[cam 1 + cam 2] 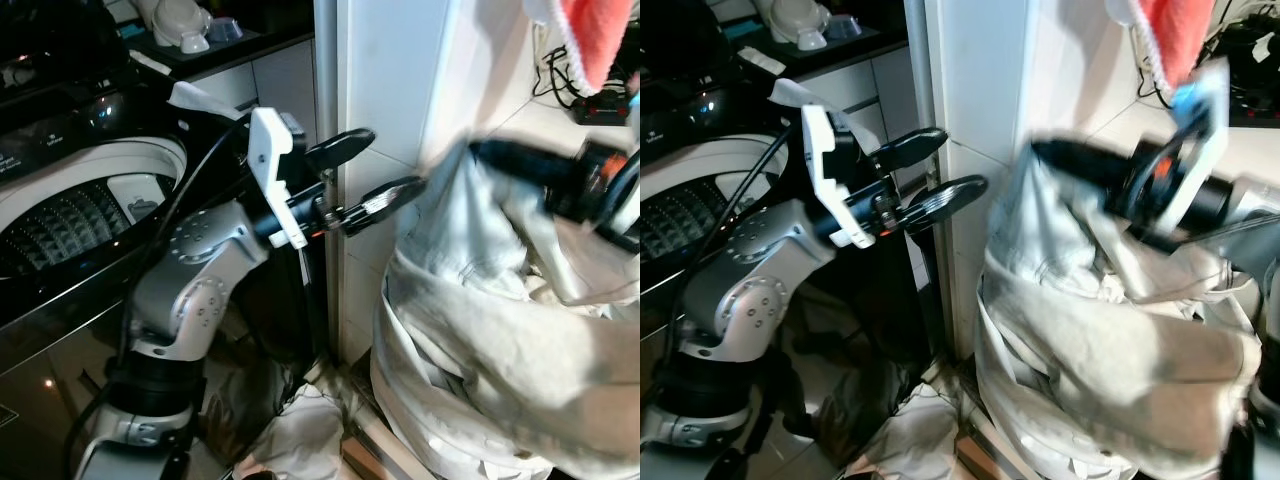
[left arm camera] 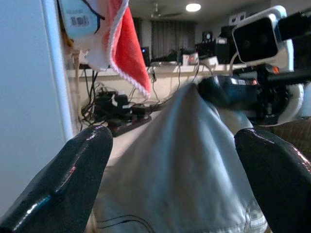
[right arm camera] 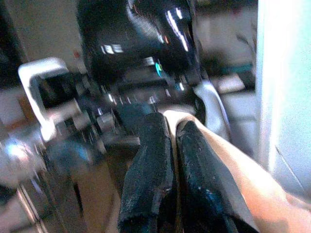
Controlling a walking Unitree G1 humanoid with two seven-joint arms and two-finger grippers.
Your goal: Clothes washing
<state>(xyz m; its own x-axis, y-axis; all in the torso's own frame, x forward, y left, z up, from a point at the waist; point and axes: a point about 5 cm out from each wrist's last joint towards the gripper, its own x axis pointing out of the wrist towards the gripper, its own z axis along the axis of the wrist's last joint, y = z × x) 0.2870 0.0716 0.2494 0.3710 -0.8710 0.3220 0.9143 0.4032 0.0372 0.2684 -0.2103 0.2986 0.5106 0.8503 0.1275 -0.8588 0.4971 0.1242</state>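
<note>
- Left eye view has the right gripper [image 1: 480, 152] at the right of the frame, fingers clamped on a fold of a pale beige garment [image 1: 480, 340] and holding it up so the cloth hangs in a big drape down the lower right.
- Right wrist view confirms it: the two black fingers [image 3: 146, 170] are pressed together with the beige cloth pinched between them.
- Centre frame, the left gripper [image 1: 375, 170] is spread wide, holding nothing, its lower finger just at the edge of the hanging cloth, next to the white pillar [image 1: 385, 60].
- Left wrist view looks straight between those parted fingers at the garment's peak, so the cloth is lined up for a second grab.
- At the left of the frame sits the top-loading washing machine [image 1: 60, 200], lid up and drum open; more pale laundry [image 1: 300, 430] lies on the floor at bottom centre.
- The likely step is getting a two-handed hold, then carrying the garment across to the drum.
- To do it well, the left gripper should push deeper into the fabric before closing, taking a thick fold rather than a thin edge.
- The right grip should hold firm and high, so the trailing hem clears the floor pile and the machine's rim.
- A red towel [image 1: 595, 40] hanging at upper right is close; best to swing away from it.
</note>
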